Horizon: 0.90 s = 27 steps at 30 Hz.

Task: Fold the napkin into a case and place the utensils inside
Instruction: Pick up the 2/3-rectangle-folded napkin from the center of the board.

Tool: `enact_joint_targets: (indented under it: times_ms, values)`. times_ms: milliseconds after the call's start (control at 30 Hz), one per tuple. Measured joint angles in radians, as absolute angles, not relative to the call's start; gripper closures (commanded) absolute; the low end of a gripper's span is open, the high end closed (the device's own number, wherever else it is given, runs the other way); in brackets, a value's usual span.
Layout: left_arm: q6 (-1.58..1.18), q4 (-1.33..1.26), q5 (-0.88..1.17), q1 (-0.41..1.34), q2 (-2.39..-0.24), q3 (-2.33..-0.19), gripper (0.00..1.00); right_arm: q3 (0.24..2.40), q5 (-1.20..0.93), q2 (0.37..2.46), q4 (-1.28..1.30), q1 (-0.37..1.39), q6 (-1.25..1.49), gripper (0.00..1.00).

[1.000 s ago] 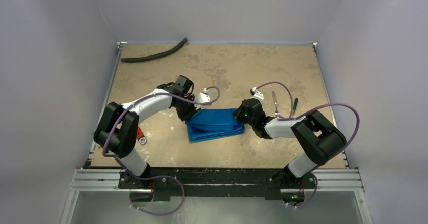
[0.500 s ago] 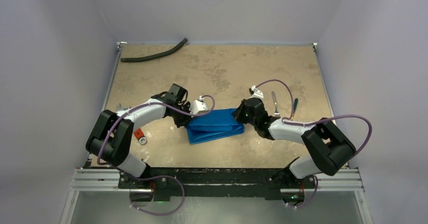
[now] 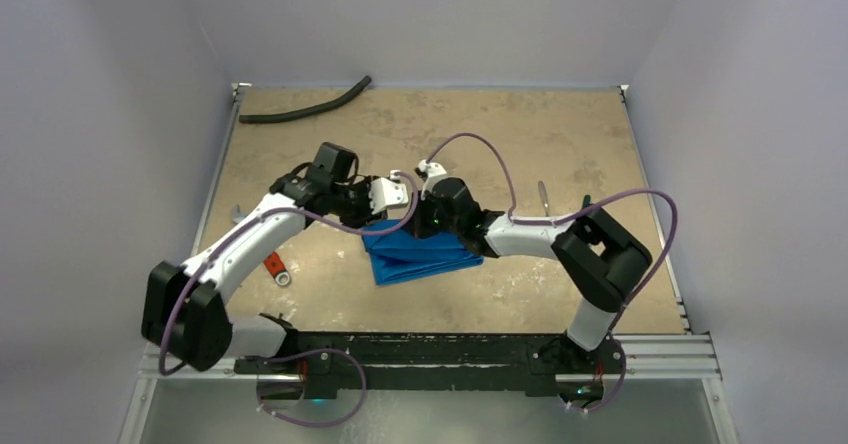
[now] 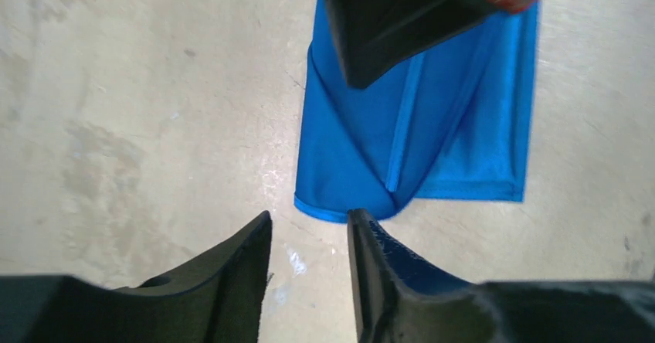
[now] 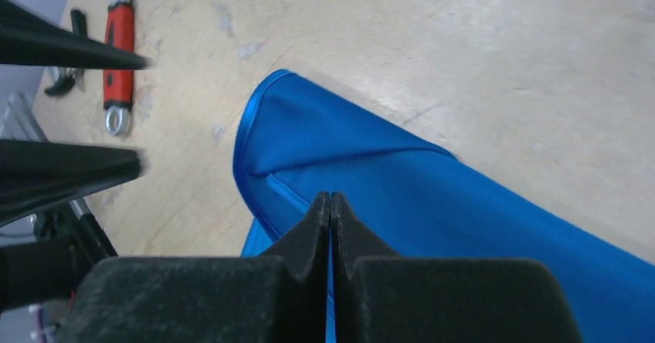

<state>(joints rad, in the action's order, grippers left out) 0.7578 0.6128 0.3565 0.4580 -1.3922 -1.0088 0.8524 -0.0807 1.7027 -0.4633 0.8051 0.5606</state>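
Observation:
The blue napkin (image 3: pixel 430 254) lies folded into a flat oblong on the table, with a raised fold line running along it (image 4: pixel 405 119). My right gripper (image 5: pixel 330 197) is shut, its tips touching each other just over the napkin's (image 5: pixel 432 196) left part (image 3: pixel 418 228); no cloth shows pinched between them. Just off the napkin's left end, my left gripper (image 4: pixel 309 221) stands open over bare table (image 3: pixel 384 212) with nothing between its fingers. A silver fork (image 3: pixel 542 194) lies to the right of the napkin. The spoon I cannot make out.
A red-handled wrench (image 3: pixel 273 264) (image 5: pixel 119 28) lies left of the napkin, with black-handled pliers (image 5: pixel 63 80) beyond it. A black hose (image 3: pixel 305 110) lies at the far left corner. A thin dark object (image 3: pixel 586 203) sits beside the fork. Grey walls enclose the table (image 3: pixel 564 308).
My right gripper, still shut, has swept left from the napkin's right end to its left part. My left gripper has opened and risen nearly straight up from the napkin's left edge.

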Motion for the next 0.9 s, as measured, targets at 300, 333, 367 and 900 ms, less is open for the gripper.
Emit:
enact_joint_targets:
  times_ms: [300, 333, 367, 900]
  values:
    - [1.171, 0.782, 0.521, 0.484, -1.075, -0.839, 0.55, 0.879, -0.238, 1.797, -0.55, 0.817, 0.469, 1.0]
    - [1.2, 0.788, 0.528, 0.498, -1.069, -0.807, 0.55, 0.872, -0.255, 1.8, -0.567, 0.817, 0.463, 1.0]
    - [1.233, 0.788, 0.529, 0.522, -1.066, -0.766, 0.55, 0.868, -0.26, 1.802, -0.577, 0.817, 0.459, 1.0]
    - [1.404, 0.467, 0.466, 0.685, -1.15, -0.492, 0.58, 0.775, -0.28, 1.864, -0.691, 0.818, 0.441, 1.0]
